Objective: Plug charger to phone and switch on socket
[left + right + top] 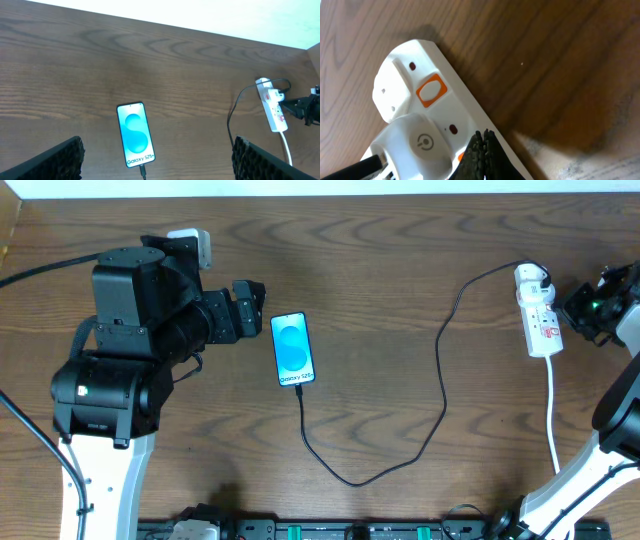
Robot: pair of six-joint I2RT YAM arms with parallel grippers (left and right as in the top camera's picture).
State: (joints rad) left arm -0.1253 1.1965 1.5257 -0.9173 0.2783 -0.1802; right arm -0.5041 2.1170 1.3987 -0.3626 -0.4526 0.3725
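The phone [293, 349] lies flat left of centre, blue screen lit, and also shows in the left wrist view [135, 134]. The charger cable [440, 380] runs from the phone's near end in a loop to its white plug [530, 278], seated in the white socket strip [541, 320] at the right. My left gripper [248, 305] is open and empty, just left of the phone. My right gripper [484, 137] is shut, its joined tips pressing on the socket strip [440, 107] at an orange switch, beside the plug [422, 145].
A second orange switch [431, 91] sits on the strip's end. The strip's white lead [553, 415] runs toward the near table edge. The white block [192, 240] on the left arm is its wrist camera. A dock with black fittings [300, 530] lines the near edge.
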